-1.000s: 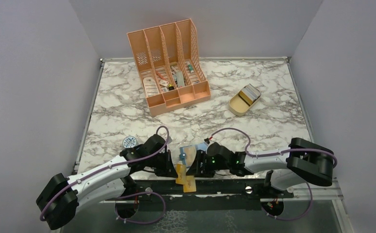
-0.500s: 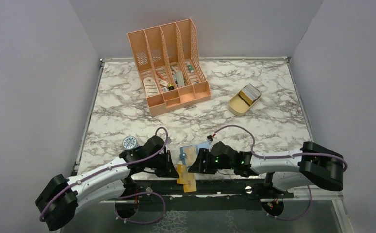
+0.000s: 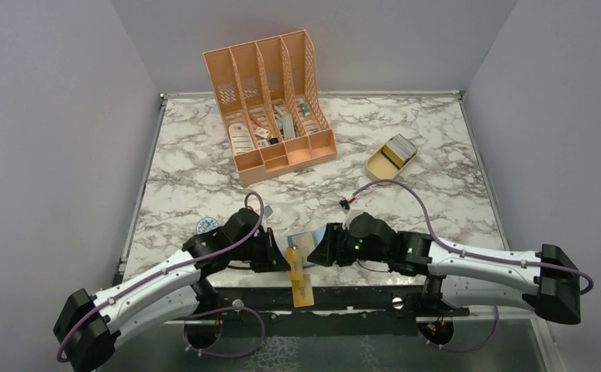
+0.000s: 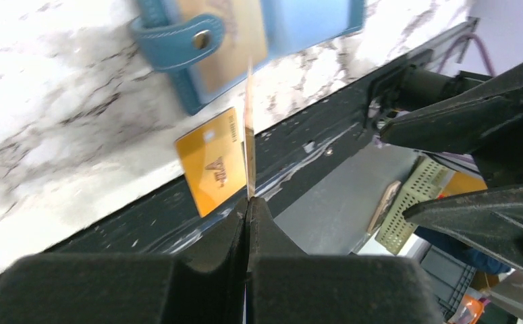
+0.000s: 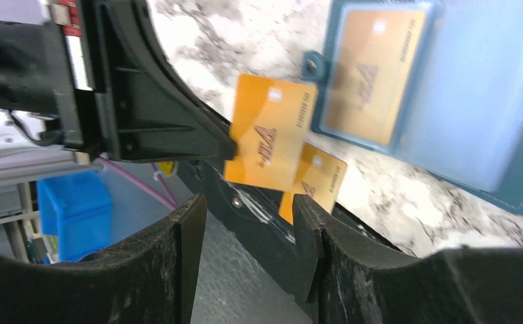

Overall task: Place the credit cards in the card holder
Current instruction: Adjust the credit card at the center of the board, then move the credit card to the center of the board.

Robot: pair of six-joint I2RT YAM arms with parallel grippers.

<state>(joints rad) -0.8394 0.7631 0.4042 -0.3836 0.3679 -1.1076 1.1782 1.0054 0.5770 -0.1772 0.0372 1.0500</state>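
Edge-on card (image 4: 248,135) in the left gripper's (image 4: 248,201) tight pinch, card holder (image 4: 171,54) beyond

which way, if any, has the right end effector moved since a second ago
Yes: right end effector edged away from the near rail, toward the organizer.

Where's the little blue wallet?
From above, the card holder lies open at the near edge of the table, between the left gripper and right gripper.

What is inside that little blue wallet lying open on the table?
One gold credit card sits in a pocket of the open card holder. The pale blue flap beside it covers the other half, so anything underneath cannot be seen.
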